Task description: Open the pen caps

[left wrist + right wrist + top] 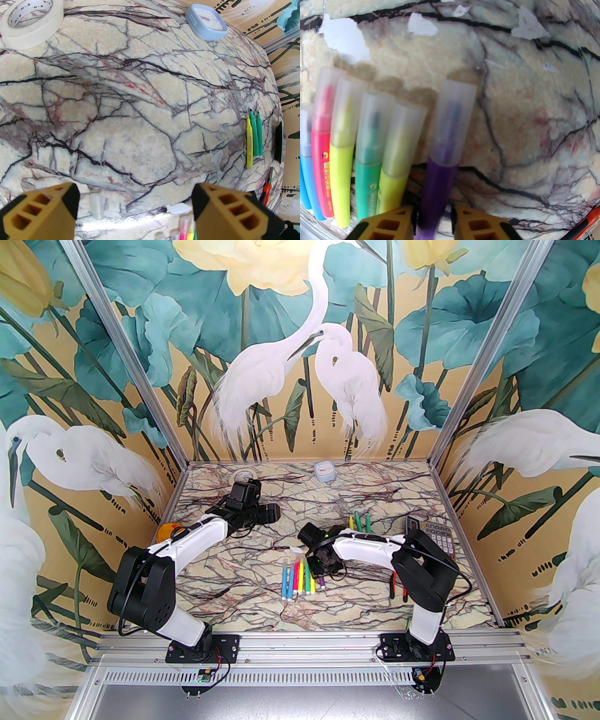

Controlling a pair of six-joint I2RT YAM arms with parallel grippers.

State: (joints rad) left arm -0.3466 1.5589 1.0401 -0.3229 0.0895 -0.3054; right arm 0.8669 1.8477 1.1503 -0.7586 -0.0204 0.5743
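Observation:
Several capped markers (342, 150) lie side by side, blue, pink, yellow and green, each under a clear-whitish pen cap (345, 110). My right gripper (433, 211) has its jaws against the barrel of the purple marker (438, 182), whose cap (454, 117) is on. From above, this gripper (323, 568) sits over the right end of the marker row (297, 577). Three uncapped markers (358, 521), one yellow and two green, lie farther back. My left gripper (134, 206) is open and holds nothing; a loose clear cap (97, 206) lies just ahead of it.
A tape roll (243, 474) and a pale blue clock (324, 471) stand at the back. A calculator (429, 533) and red-handled pliers (396, 587) lie on the right, an orange object (168, 530) at the left edge. White paper scraps (344, 39) dot the mat.

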